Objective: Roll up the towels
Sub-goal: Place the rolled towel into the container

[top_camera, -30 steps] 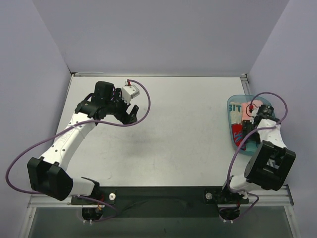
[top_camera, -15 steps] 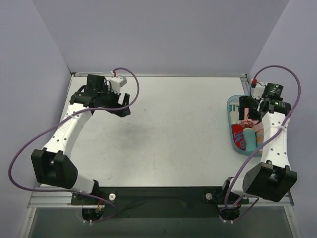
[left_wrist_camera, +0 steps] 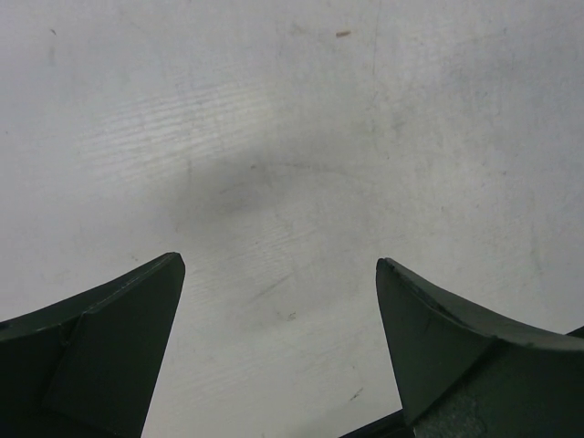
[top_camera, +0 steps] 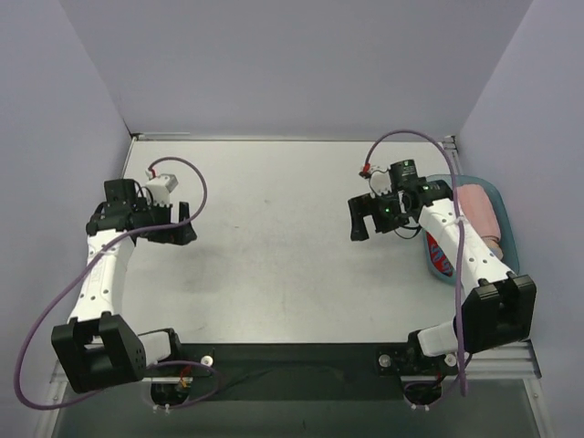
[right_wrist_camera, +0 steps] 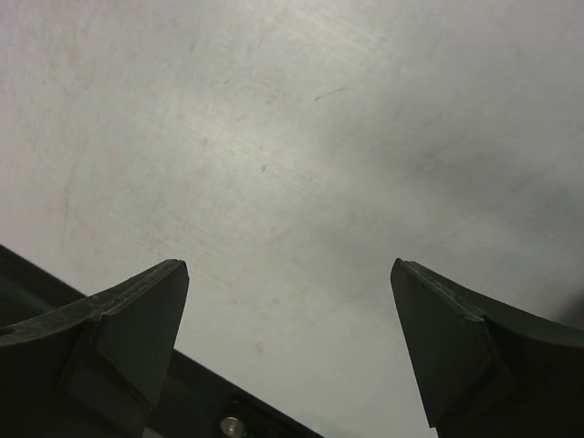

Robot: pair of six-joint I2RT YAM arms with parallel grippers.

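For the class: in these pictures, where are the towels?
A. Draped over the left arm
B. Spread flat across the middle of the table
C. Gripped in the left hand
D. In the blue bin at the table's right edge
D: the towels, a pink one uppermost, lie in the blue bin, while the left hand and right hand are open and empty over the bare table.

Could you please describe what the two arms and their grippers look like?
Both the left arm and the right arm have white link shells with black joint housings. Each trails a looping purple cable. The left gripper and right gripper have dark, wedge-shaped fingers tapering to blunt tips.
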